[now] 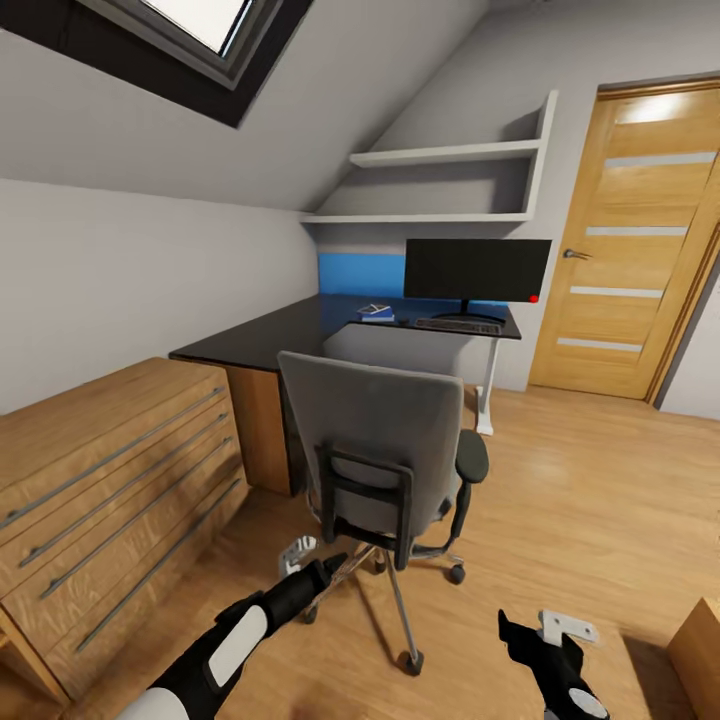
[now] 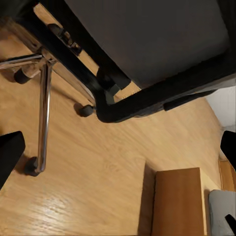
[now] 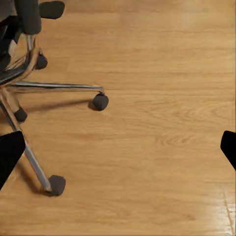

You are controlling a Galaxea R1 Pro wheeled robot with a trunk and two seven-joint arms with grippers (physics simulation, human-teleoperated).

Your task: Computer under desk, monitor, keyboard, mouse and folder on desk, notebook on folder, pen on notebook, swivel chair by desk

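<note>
- Just beyond the left gripper [image 1: 300,562], the chair [image 1: 385,450] is seen from behind, near the surface [image 1: 270,340].
- Left is nearer; right gripper [image 1: 545,628] sits aside.
- Both sets of fingers are spread, released.

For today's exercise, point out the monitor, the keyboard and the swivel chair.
monitor [image 1: 476,267]: head view, middle of black screen.
keyboard [image 1: 457,325]: head view, its keys.
swivel chair [image 1: 372,432]: head view, grey backrest.

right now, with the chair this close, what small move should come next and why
Probably ease the left tool forward onto the chair's black back frame. It hangs open just behind that frame, and the chair stands back from the desk, where the monitor and keyboard already sit.
</note>
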